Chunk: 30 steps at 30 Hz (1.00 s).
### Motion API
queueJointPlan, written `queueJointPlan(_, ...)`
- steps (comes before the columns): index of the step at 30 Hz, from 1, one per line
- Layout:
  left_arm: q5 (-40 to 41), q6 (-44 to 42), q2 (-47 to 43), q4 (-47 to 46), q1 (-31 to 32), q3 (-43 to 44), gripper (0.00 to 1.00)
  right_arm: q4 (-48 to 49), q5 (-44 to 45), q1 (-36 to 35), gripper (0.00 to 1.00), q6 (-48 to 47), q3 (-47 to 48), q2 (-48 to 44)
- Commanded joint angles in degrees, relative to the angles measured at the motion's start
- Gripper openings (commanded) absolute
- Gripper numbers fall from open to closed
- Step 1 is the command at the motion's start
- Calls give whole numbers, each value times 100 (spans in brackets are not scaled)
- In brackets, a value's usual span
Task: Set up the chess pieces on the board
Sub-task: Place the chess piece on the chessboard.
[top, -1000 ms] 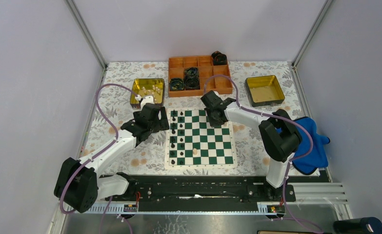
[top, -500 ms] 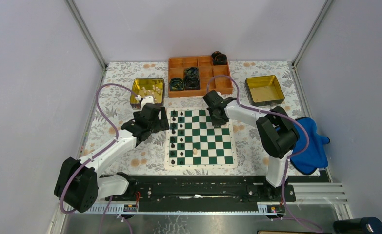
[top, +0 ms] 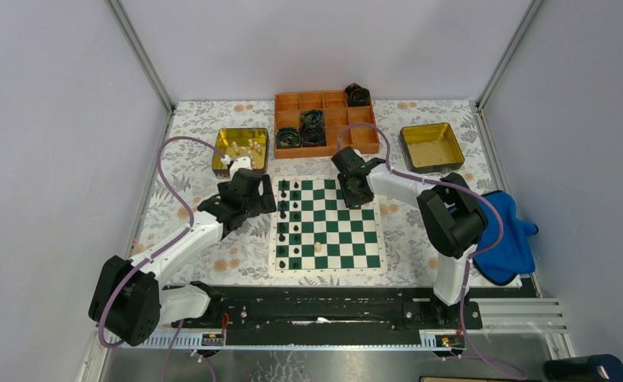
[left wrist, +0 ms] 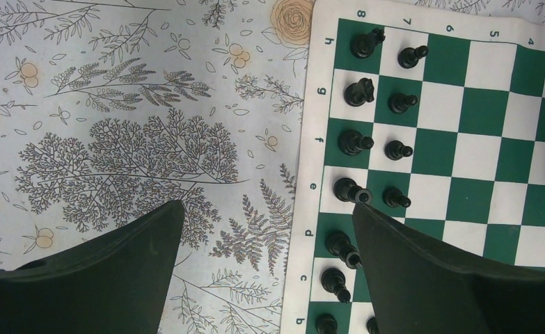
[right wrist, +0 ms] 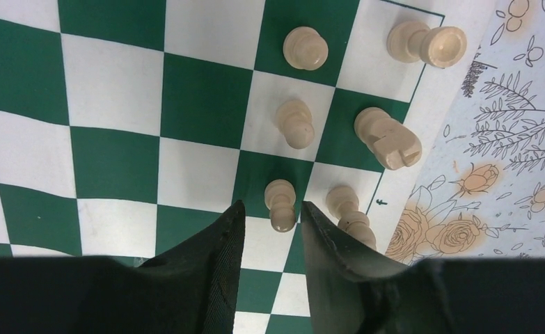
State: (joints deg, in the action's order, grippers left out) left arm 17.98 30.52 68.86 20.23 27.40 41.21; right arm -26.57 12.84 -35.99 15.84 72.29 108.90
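Observation:
The green-and-white board (top: 328, 273) lies in the table's middle. Black chess pieces (top: 288, 223) fill its two left columns; they also show in the left wrist view (left wrist: 356, 142). One cream piece (top: 318, 248) stands alone near the front. My right gripper (top: 361, 199) is open over the board's far right corner. In the right wrist view its tips (right wrist: 269, 205) straddle a standing cream pawn (right wrist: 281, 205) without closing on it. Several other cream pieces (right wrist: 388, 139) stand nearby. My left gripper (left wrist: 267, 204) is wide open and empty over the tablecloth, just left of the board.
A yellow-lined tin (top: 240, 149) with cream pieces sits at the far left. Another tin (top: 431, 147) sits at the far right. An orange tray (top: 324, 123) with black rolls stands behind the board. A blue cloth (top: 503, 239) lies at the right.
My right gripper has shifted slightly towards the board's far right corner, then held still. The left arm has not moved.

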Motion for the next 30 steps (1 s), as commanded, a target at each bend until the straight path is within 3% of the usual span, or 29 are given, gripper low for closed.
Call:
queueJointPlan(1, 118, -55, 21, -149, 43, 94, 99, 68, 74, 47, 44, -136, 249, -105)
queueJointPlan(13, 124, -54, 21, -151, 55, 106, 99, 37, -132, -80, 48, -440, 333, -738)
queueJointPlan(30, 113, -31, -18, -150, 55, 99, 99, 60, -638, -1684, 53, -389, -399, -1618)
